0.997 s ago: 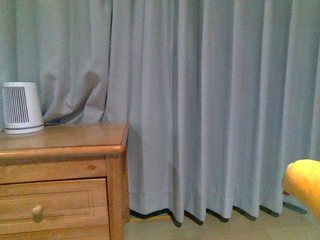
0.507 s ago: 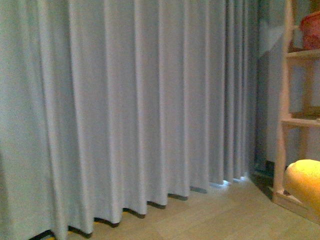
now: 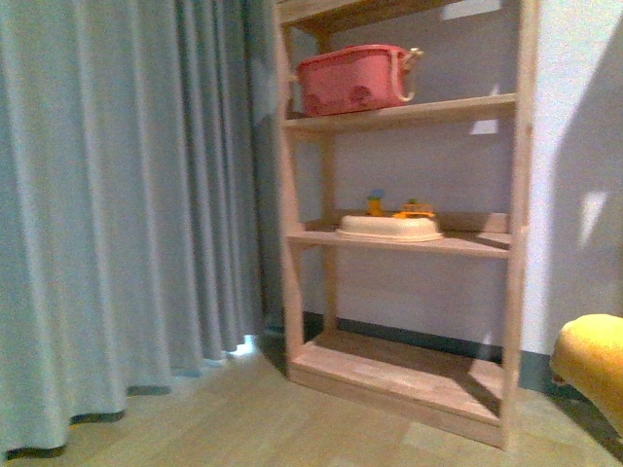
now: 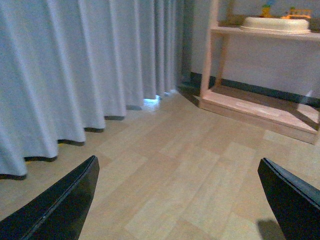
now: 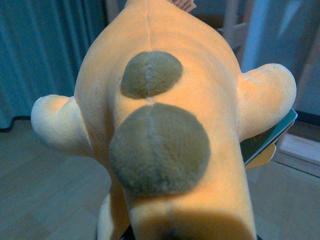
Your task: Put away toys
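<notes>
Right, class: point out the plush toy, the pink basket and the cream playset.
plush toy (image 5: 160, 150), right wrist view, large olive patch.
pink basket (image 3: 350, 83), front view, side wall.
cream playset (image 3: 389, 230), front view, base rim.

The left pincer (image 4: 177, 162) shows two matte black fingers (image 4: 57, 210), broad wedges tapering to blunt tips, one on either side of its gap. Each seems to carry a paler bevel along its upper edge, though the blur leaves that unsure.

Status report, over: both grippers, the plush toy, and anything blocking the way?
Left gripper open, empty. Right gripper hidden behind plush animal, apparently holding it off the floor. No obstacle seen before wooden shelf unit; bottom shelf bare.
</notes>
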`<state>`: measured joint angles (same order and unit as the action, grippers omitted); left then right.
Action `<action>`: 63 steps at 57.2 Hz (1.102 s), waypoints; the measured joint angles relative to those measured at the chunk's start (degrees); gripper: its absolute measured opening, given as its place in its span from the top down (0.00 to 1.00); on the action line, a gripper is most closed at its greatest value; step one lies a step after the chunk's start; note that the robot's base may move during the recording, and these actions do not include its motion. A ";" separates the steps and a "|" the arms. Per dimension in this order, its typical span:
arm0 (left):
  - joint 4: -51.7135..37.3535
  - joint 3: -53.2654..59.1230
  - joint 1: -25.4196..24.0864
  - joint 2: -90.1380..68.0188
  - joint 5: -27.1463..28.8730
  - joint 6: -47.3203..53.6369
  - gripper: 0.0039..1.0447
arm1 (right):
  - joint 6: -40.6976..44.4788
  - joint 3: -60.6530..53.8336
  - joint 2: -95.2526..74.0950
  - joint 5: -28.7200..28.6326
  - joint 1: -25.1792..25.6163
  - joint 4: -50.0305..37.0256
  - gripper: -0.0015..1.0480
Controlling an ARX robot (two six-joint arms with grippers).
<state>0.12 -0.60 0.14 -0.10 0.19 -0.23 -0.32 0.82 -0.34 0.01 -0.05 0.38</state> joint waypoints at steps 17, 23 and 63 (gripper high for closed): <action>0.00 0.00 -0.02 0.02 -0.02 0.00 0.06 | 0.00 0.00 0.00 0.00 0.00 0.00 0.93; 0.00 0.00 -0.04 0.02 -0.24 0.02 0.06 | 0.00 0.00 0.02 0.00 0.00 0.00 0.93; 0.00 0.00 0.02 -0.04 -0.17 0.02 0.06 | 0.00 0.00 0.02 -0.22 0.07 0.00 0.93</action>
<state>0.12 -0.60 0.16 -0.14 0.01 -0.21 -0.32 0.82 -0.32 -0.21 0.01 0.38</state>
